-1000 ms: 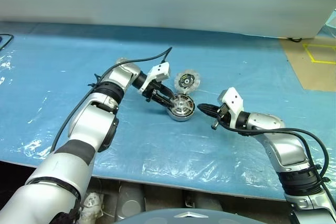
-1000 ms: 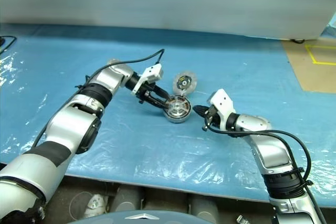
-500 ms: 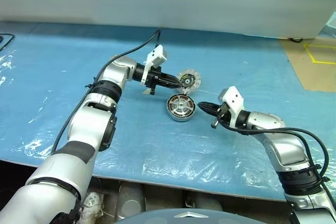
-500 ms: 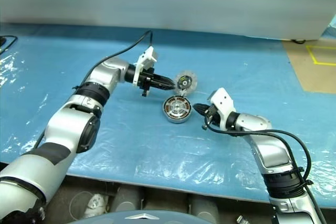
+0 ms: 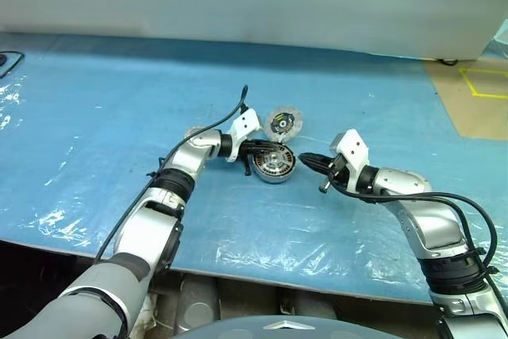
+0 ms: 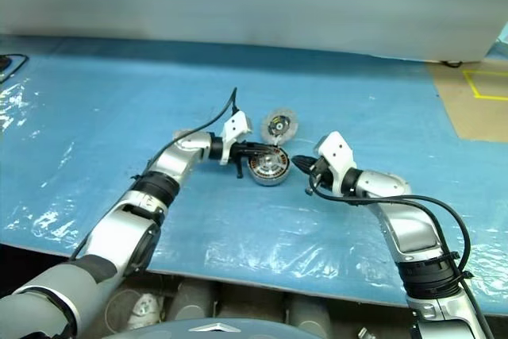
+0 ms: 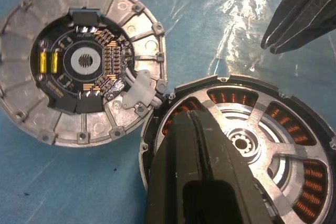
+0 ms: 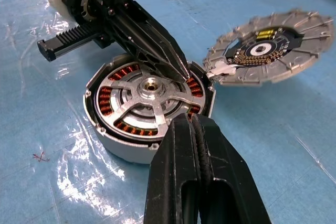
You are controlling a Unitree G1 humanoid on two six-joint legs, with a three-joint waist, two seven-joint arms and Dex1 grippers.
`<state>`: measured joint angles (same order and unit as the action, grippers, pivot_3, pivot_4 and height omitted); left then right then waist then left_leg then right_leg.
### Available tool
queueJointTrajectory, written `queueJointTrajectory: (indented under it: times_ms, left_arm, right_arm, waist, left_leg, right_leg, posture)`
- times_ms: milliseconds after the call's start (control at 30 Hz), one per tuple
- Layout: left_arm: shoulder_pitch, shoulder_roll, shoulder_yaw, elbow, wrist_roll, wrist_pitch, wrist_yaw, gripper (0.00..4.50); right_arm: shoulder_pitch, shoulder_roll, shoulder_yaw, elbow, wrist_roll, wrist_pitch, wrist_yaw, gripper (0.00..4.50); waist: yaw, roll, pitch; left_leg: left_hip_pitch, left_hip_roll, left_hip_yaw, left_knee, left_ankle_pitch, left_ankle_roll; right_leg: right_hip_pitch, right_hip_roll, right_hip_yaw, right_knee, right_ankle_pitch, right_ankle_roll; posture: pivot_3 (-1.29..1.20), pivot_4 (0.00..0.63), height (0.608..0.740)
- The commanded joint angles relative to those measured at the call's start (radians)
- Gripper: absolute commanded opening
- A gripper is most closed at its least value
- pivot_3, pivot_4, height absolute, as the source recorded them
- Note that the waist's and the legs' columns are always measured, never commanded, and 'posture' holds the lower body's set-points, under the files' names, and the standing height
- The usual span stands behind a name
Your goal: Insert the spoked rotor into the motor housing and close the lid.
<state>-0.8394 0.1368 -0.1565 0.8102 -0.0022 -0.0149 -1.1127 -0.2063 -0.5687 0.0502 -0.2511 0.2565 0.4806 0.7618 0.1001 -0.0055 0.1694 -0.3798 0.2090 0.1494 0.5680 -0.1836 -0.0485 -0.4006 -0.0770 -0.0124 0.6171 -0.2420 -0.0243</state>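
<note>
While the lid (image 7: 81, 61) is not yet fitted, the spoked rotor (image 8: 149, 90) is seen already seated in the motor housing (image 5: 272, 164), its silver spokes lying over the copper windings.

Item, motor housing: set on the blue plastic-covered desk (image 5: 95, 117), between the two claws, open side up.

Item, lid: laid flat on the desk just behind the housing, its rim touching or nearly touching the housing's rim; the dark circuit face with yellow marks is turned upward.

Item, left claw (image 5: 263, 151): fingers pressed together, nothing held; its tip is placed over the rotor, at the housing's rim on the lid side. Whether it presses on the rotor cannot be told.

Item, right claw (image 5: 306, 159): fingers likewise shut and empty, its tip held just beside the housing's opposite rim.

Status: insertion is judged done, or all but done. Outstanding: the lid is to be picked up, probably turned over, aligned on the housing and pressed shut.
</note>
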Motion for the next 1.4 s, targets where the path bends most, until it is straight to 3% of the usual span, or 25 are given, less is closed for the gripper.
queueJointTrajectory:
  times_ms: [33,167,300,500,767,933,1167,1400]
  left_arm:
    - [0.008,-0.01,0.053,-0.06,-0.095,0.069,-0.023,0.02]
    - [-0.036,-0.01,0.196,-0.106,-0.284,0.176,-0.051,0.02]
    - [-0.082,0.029,0.255,-0.032,-0.311,0.163,-0.016,0.02]
    - [-0.169,0.074,0.248,0.261,-0.154,-0.079,0.322,0.02]
    - [-0.26,0.006,0.188,0.453,0.016,-0.177,0.735,0.02]
    - [-0.297,-0.077,0.259,0.474,-0.084,-0.087,0.413,0.02]
    - [-0.329,-0.133,0.327,0.485,-0.155,0.051,0.256,0.02]
    - [-0.334,-0.108,0.421,0.445,-0.254,0.091,0.121,0.02]
  right_arm:
    - [-0.012,-0.007,-0.028,-0.017,0.017,-0.022,0.004,0.0]
    - [-0.022,0.004,-0.033,-0.015,0.037,-0.029,0.013,0.0]
    - [-0.021,0.008,-0.036,-0.029,0.067,-0.022,0.025,0.0]
    - [-0.024,0.013,-0.028,-0.05,0.083,-0.01,0.015,0.0]
    - [-0.022,0.018,-0.019,-0.076,0.083,0.005,0.005,0.0]
    - [-0.013,0.015,-0.024,-0.106,0.084,0.021,-0.012,0.0]
    - [0.02,0.016,-0.036,-0.15,0.086,0.041,-0.04,0.0]
    - [0.027,0.021,-0.057,-0.125,0.079,0.035,-0.075,0.0]
  waist:
    - [0.0,0.0,0.0]
    - [-0.001,0.0,0.0]
    - [-0.003,0.0,0.0]
    - [-0.002,0.0,0.0]
    - [0.005,0.0,0.0]
    - [0.006,0.0,0.0]
    - [-0.002,0.0,0.0]
    - [-0.001,0.0,0.0]
  left_leg:
    - [0.0,0.0,0.0,0.0,0.0,0.0]
    - [-0.001,0.0,0.0,0.0,0.0,0.0]
    - [-0.001,0.0,0.0,0.0,0.0,0.0]
    - [-0.001,-0.001,0.0,0.0,0.0,0.0]
    - [-0.006,-0.002,-0.003,0.0,0.0,-0.001]
    - [-0.006,-0.003,-0.003,0.0,0.0,-0.001]
    - [-0.005,-0.002,-0.003,-0.001,0.0,-0.001]
    - [-0.005,-0.002,-0.003,-0.001,0.0,-0.001]
  right_leg:
    - [0.0,0.0,0.0,0.0,0.0,0.0]
    - [-0.002,0.0,0.0,0.001,0.0,0.0]
    - [-0.002,0.0,0.0,0.001,0.0,0.0]
    - [-0.002,0.0,0.0,-0.001,0.002,0.004]
    - [-0.001,0.0,-0.001,-0.006,0.006,0.01]
    - [-0.001,0.0,-0.001,-0.007,0.007,0.011]
    - [-0.001,0.0,-0.001,-0.007,0.007,0.011]
    - [-0.001,0.0,0.0,-0.008,0.007,0.011]
  posture:
    - [0.0,0.15,0.74]
    - [0.0,0.15,0.74]
    - [0.0,0.15,0.74]
    - [0.0,0.15,0.74]
    - [0.0,0.15,0.74]
    - [0.0,0.15,0.74]
    - [0.0,0.15,0.74]
    - [0.0,0.15,0.74]
